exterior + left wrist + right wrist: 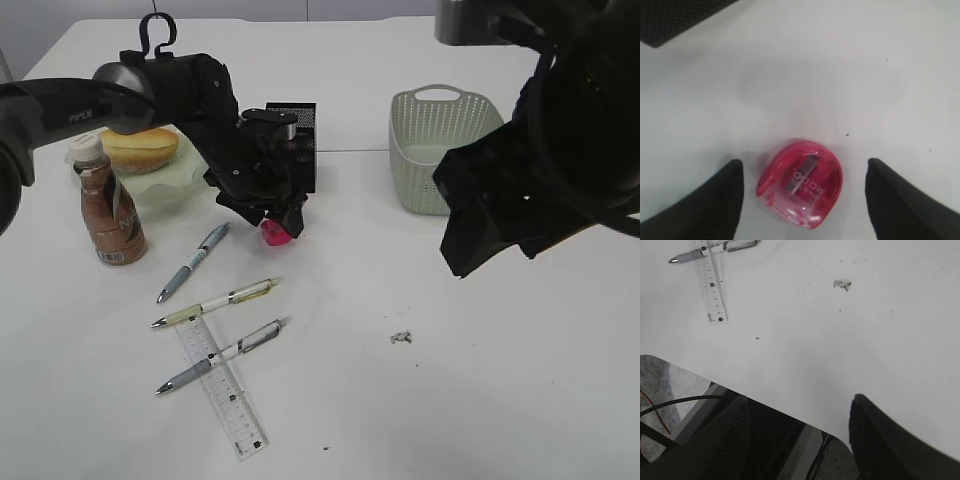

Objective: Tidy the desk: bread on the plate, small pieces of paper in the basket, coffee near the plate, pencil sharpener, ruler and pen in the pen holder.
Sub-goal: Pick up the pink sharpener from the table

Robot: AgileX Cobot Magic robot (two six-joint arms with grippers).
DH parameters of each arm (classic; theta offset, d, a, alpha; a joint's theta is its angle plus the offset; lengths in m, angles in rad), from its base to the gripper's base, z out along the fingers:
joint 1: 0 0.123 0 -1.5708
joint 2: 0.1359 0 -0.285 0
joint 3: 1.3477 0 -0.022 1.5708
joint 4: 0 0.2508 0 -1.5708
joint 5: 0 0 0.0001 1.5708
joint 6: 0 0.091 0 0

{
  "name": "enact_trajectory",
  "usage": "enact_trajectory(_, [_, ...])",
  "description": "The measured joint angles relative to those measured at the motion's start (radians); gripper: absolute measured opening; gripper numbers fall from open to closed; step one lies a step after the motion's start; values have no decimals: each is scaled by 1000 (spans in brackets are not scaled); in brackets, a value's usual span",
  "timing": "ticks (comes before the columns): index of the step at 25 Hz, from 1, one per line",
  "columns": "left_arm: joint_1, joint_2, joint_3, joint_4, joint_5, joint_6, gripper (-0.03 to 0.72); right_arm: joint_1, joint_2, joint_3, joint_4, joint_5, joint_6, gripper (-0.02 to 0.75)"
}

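1. Hovering low over the pencil sharpener, left gripper spread wide, one finger on either side and touching neither (nothing gripped yet).
2. Straddling it, probably for a clean pinch before carrying it to the pen holder just behind.
3. Hanging raised and empty-looking, right gripper, both fingers showing; paper scrap lying well ahead.
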Motion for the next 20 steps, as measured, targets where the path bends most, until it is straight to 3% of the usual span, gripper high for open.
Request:
enact_trajectory(13, [0, 0, 0, -25, 23, 166, 556, 0, 0, 0, 0, 0, -5, 458])
enact_trajectory(20, [0, 0, 0, -25, 23, 201, 478, 0, 0, 0, 0, 0, -6, 457])
